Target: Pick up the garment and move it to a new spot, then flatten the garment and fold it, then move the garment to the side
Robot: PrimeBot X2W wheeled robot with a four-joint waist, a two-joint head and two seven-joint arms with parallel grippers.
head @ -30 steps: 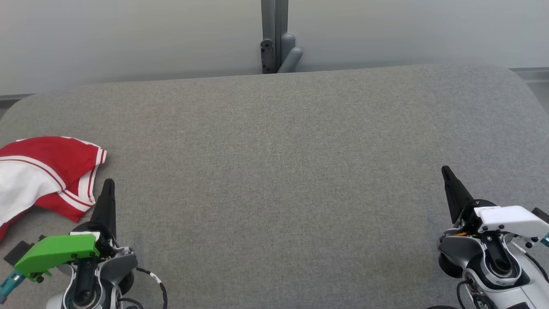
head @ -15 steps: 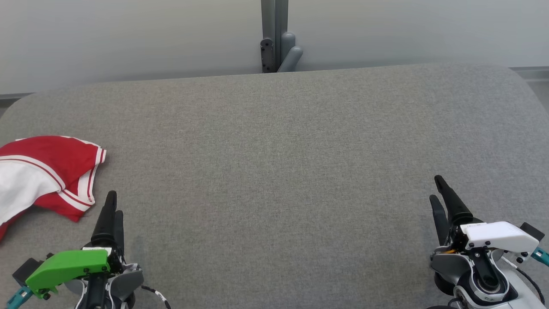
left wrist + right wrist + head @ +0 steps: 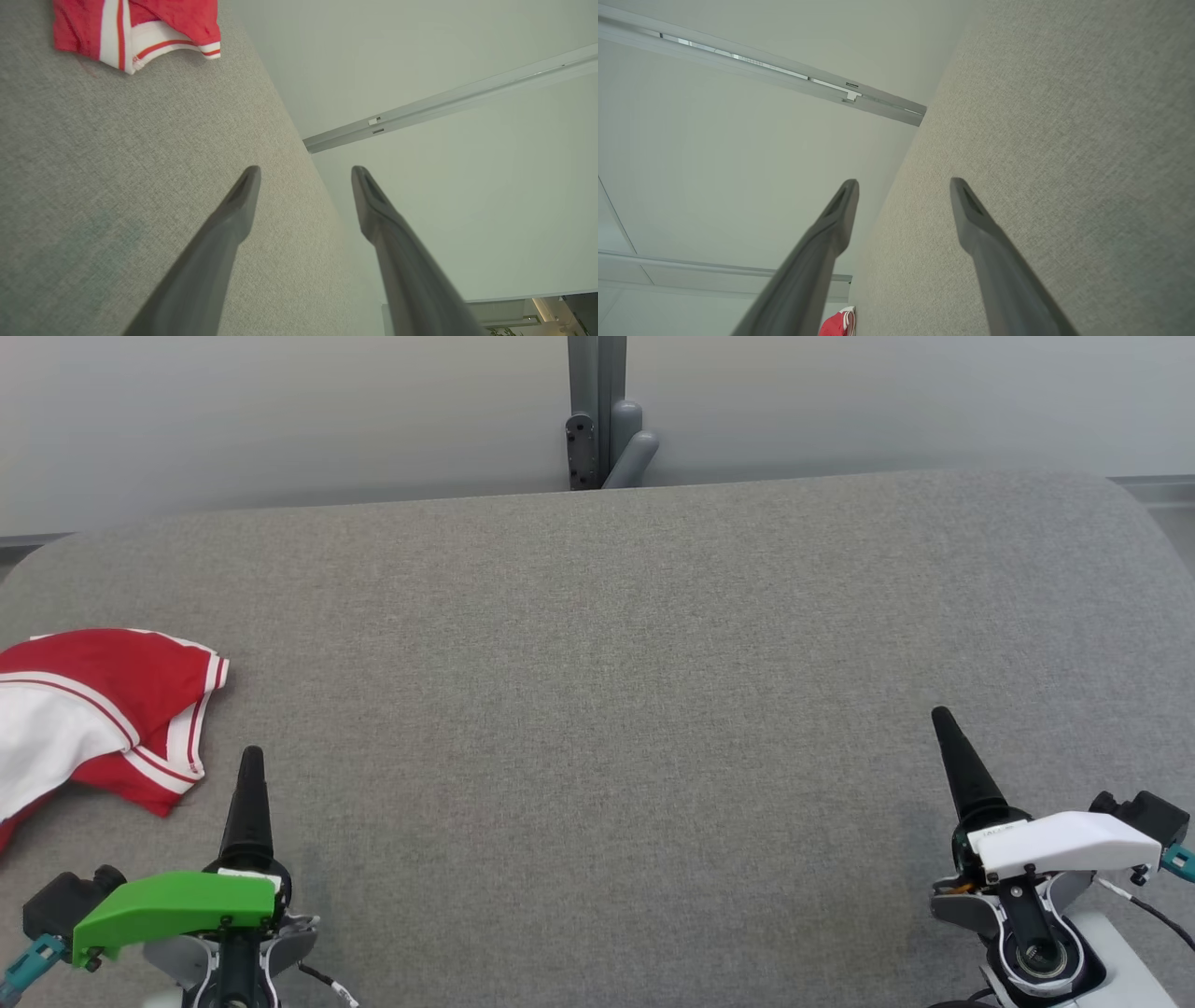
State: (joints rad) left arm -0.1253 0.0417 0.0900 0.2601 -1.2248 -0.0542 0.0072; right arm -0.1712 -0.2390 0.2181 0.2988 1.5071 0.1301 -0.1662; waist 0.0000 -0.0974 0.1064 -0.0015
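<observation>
At the near edge of the head view, the left gripper [image 3: 250, 761] with its green cover stands low on the left and the right gripper [image 3: 941, 721] with its white cover stands low on the right, well apart from each other. Both point away from the robot, over the grey fabric bench [image 3: 597, 653]. From the head each gripper looks like 1 dark finger, because the 2 fingers lie one behind the other. In the wrist views the 2 fingers of each gripper are spread apart and nothing is between them, so both are released.

The garment [image 3: 93, 709] lies on the left side of the bench, just beyond and to the left of the left gripper, near its tip but not touching it. It is red, with a white panel and white and red striped bands along its edges. It is crumpled, not flat. A striped edge with 2 corners faces right, toward the middle of the bench, and the nearer corner points toward the left gripper. The left border of the head view cuts the garment off, so its full shape and its long axis cannot be judged. In the right wrist view it is only a small red patch, too small for detail.

Beyond the far edge of the bench there is a pale wall [image 3: 280, 420] with a grey post [image 3: 597, 383].
</observation>
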